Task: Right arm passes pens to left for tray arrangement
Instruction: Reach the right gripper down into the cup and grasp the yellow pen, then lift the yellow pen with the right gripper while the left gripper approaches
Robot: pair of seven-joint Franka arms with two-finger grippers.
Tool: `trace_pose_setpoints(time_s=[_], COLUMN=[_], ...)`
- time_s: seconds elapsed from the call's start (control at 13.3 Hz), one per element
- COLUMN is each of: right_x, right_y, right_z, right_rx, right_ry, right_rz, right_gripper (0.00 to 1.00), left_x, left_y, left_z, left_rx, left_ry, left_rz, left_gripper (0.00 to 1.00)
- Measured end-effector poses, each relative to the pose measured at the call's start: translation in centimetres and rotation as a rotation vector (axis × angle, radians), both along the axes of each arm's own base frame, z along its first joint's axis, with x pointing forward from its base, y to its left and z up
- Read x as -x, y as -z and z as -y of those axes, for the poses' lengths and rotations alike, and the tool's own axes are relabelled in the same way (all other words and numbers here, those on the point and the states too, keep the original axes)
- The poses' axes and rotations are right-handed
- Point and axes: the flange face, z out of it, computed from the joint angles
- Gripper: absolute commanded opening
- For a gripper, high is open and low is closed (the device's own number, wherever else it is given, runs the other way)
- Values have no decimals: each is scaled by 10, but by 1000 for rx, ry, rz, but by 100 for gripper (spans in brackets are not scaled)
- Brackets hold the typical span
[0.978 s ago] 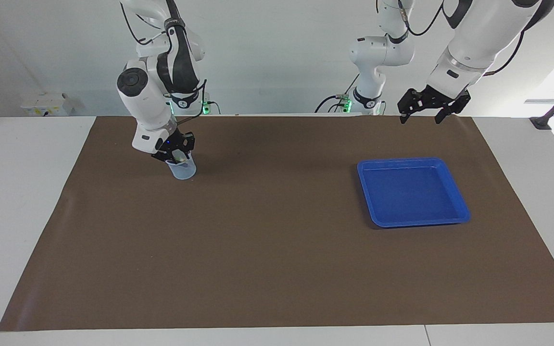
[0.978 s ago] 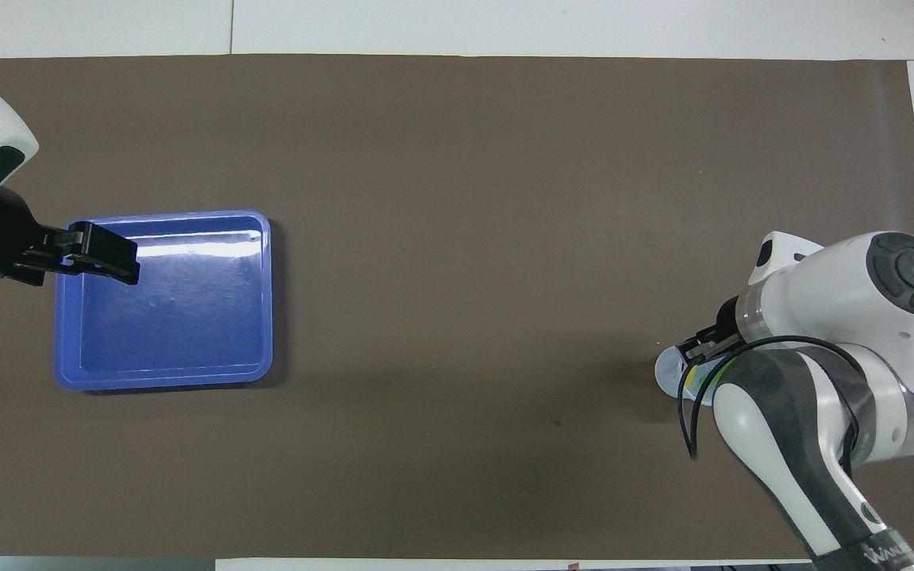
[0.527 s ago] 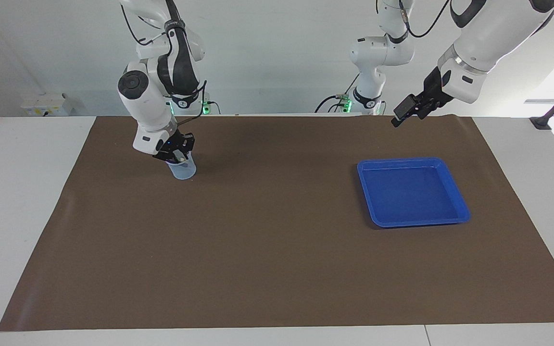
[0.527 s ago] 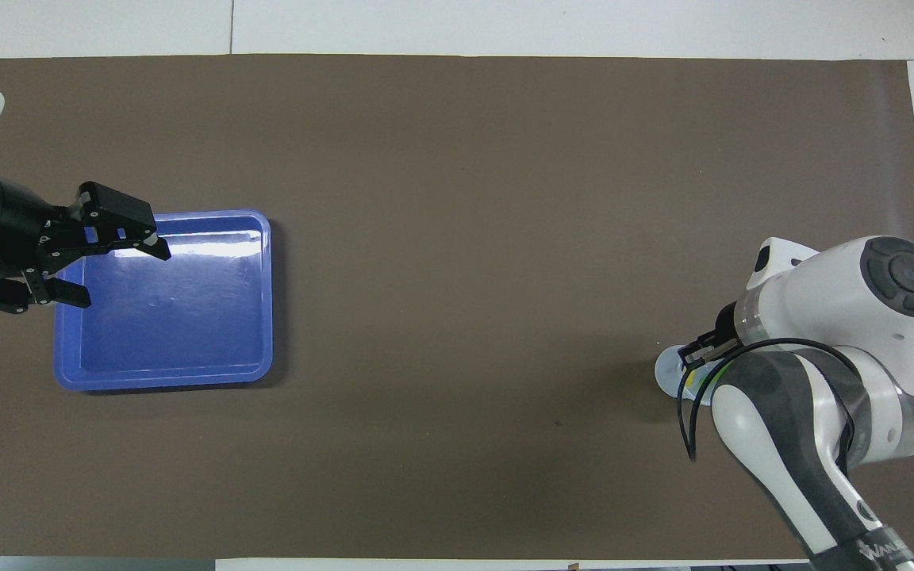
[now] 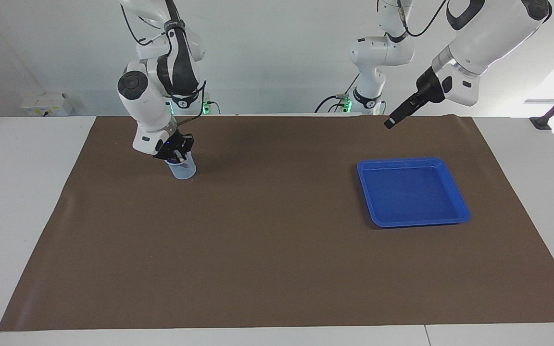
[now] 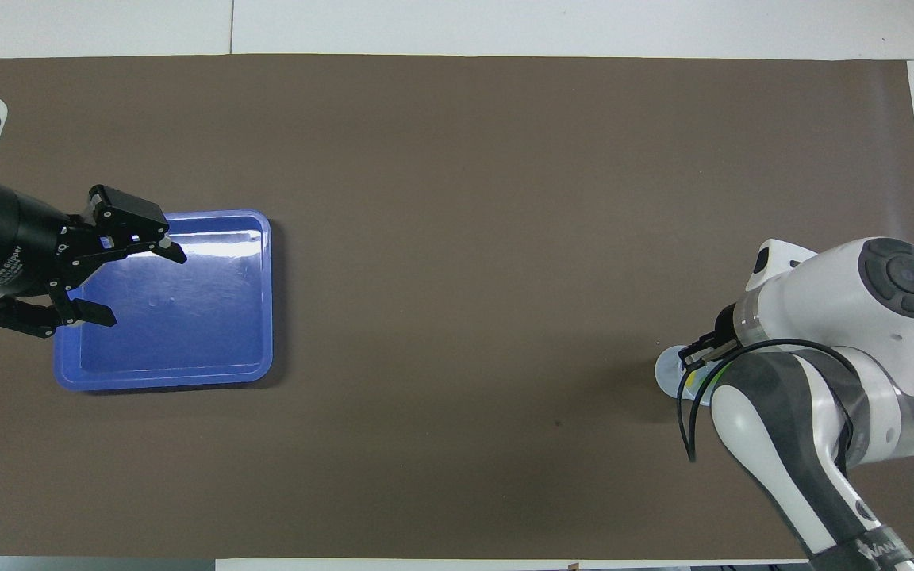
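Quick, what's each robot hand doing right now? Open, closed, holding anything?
Left gripper: open, holding nothing, up over the blue tray.
Right gripper: shut, down in the clear cup; what it grips cannot be told.

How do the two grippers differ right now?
The right gripper is down in the clear cup; the left gripper hangs in the air over the blue tray. The right is shut, on what cannot be seen; the left is open and empty. Both are black two-finger grippers on white arms.
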Motion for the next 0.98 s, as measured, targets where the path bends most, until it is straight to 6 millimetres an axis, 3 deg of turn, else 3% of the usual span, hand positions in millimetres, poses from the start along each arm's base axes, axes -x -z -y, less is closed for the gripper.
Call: trace_pose_setpoints(time_s=[0.15,0.3,0.38,0.53,0.98], right_x=[-16,-32,-37,-42,-48], right_y=[-41,-106,-138,-179,-185], right_z=[6,3,-2,-23,-126], right_rx=[-4,-14,-27,-101,-295], right_ry=[11,3,13,111,596], right_rz=[6,49,78,112,53], right_gripper=[0,0,0,0,0], left_x=[1,-1,-2,-2,-9], left_y=[0,0,1,2,3], left_z=[3,6,7,11,25], left_rx=[17,43,53,84,219], left_ry=[-59,-137,-176,-253,-676], left_rz=[-21,-31,-39,-70,-259], left_gripper=[100,100,100,100,100])
